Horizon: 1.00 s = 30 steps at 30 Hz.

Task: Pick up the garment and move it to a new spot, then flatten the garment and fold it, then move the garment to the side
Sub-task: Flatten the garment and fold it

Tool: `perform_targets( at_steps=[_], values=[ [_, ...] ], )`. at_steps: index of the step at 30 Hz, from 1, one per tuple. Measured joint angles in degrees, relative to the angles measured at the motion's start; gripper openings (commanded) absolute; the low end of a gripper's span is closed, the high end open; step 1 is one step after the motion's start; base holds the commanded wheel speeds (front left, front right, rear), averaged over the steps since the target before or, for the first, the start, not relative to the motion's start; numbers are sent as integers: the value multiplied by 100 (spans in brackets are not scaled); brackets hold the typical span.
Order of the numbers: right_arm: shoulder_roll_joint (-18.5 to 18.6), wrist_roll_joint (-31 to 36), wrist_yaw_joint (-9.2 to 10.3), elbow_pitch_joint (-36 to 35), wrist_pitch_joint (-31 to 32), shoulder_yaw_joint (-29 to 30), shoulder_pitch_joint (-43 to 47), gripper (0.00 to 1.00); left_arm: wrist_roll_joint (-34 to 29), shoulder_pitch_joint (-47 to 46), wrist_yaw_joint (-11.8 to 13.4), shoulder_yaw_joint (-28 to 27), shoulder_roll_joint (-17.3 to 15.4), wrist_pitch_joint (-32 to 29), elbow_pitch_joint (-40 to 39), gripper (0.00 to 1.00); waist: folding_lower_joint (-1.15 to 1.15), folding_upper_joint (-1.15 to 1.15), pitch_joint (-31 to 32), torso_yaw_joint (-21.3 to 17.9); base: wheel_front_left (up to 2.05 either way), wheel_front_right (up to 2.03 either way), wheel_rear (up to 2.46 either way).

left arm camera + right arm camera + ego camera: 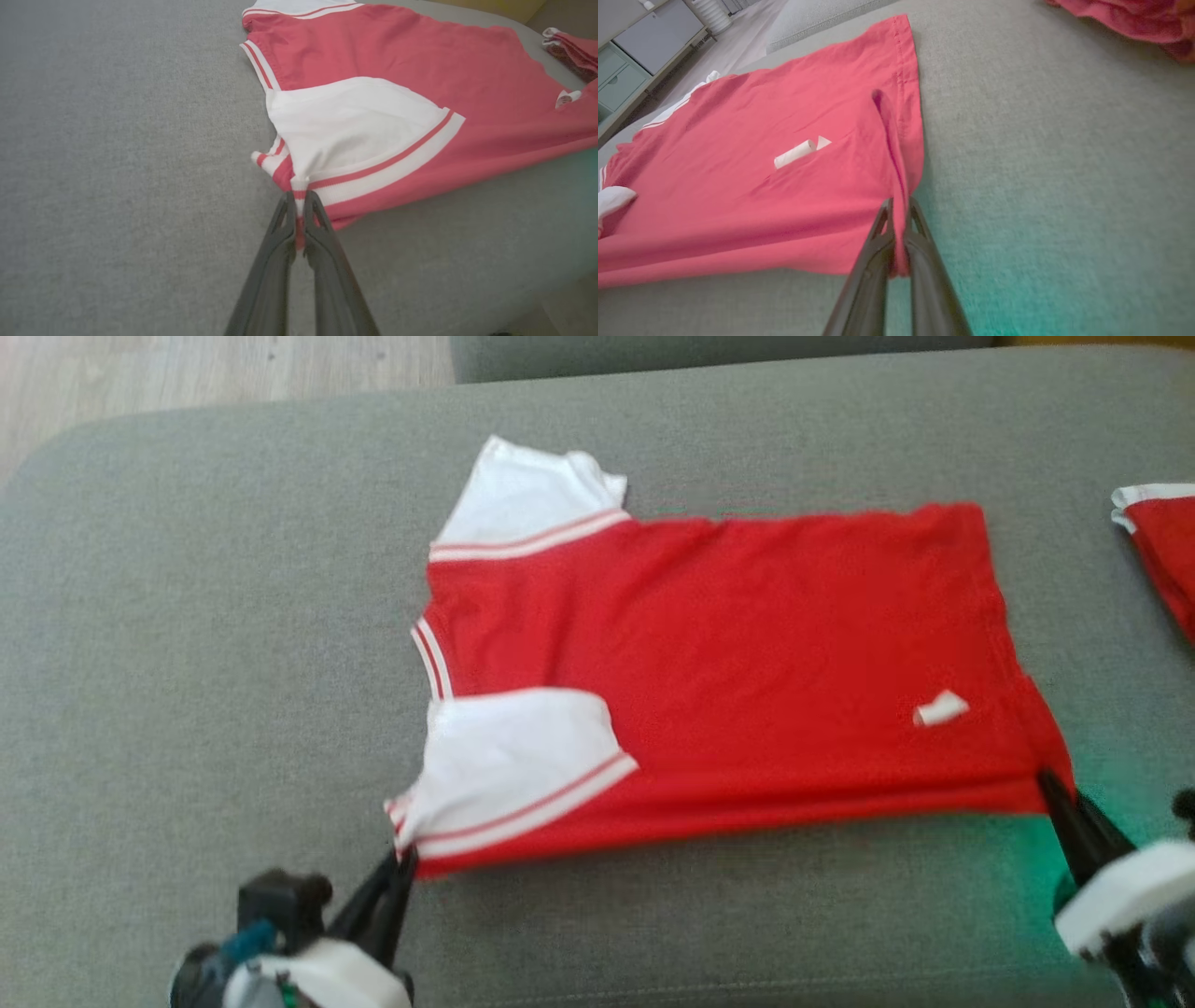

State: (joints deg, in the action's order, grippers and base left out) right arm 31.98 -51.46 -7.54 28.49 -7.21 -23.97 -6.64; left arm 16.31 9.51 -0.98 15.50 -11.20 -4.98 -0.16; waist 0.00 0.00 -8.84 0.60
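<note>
Two near corners of the red garment (pixel 728 644), spread flat across the middle of the grey cushion (pixel 187 663), are in our grasp: our left gripper (pixel 403 866) clamps its sleeve-side corner, our right gripper (pixel 1050 784) its bottom-hem corner.

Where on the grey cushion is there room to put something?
Most bare grey cushion lies left of the red shirt; a strip runs behind it. Crowded: the front, where left gripper and right gripper pinch its corners, and the right, by a second garment.
</note>
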Motion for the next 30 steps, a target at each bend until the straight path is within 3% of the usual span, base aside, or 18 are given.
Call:
perform_targets(
  at_steps=[7,8,9,10,11,12,21,26,30],
  values=[
    [126,-42,0,-359,76,252,636,0,101,492,4,98,-35,-160,-156,0,0,0,34,-11,0,0,0],
    [125,-41,0,-398,96,292,680,43,104,521,3,123,-44,-180,-147,0,0,0,34,-10,0,0,0],
    [126,-35,0,-433,136,333,715,100,104,525,3,141,-49,-193,-131,0,0,0,36,-8,0,0,0],
    [125,5,0,-457,176,374,739,100,103,517,3,159,-51,-200,-96,24,0,0,37,-4,0,0,0],
    [121,83,0,-455,172,441,743,100,97,506,4,188,-55,-213,-48,73,0,0,36,-2,0,0,0],
    [122,146,0,-454,171,532,743,100,80,498,25,207,-67,-246,5,100,0,0,34,2,0,0,0],
    [104,631,0,-1036,229,1174,755,100,-74,-156,41,214,-219,-400,-345,100,0,0,-131,-22,0,0,0],
    [-99,947,0,-1347,324,1358,681,100,-225,-1699,-219,232,-296,-690,-543,100,0,0,-395,-66,0,0,0],
    [-245,1083,0,-1574,415,1380,443,100,-190,-3327,-480,409,-300,-1150,-211,100,0,0,-717,-121,0,0,0]
  ],
)
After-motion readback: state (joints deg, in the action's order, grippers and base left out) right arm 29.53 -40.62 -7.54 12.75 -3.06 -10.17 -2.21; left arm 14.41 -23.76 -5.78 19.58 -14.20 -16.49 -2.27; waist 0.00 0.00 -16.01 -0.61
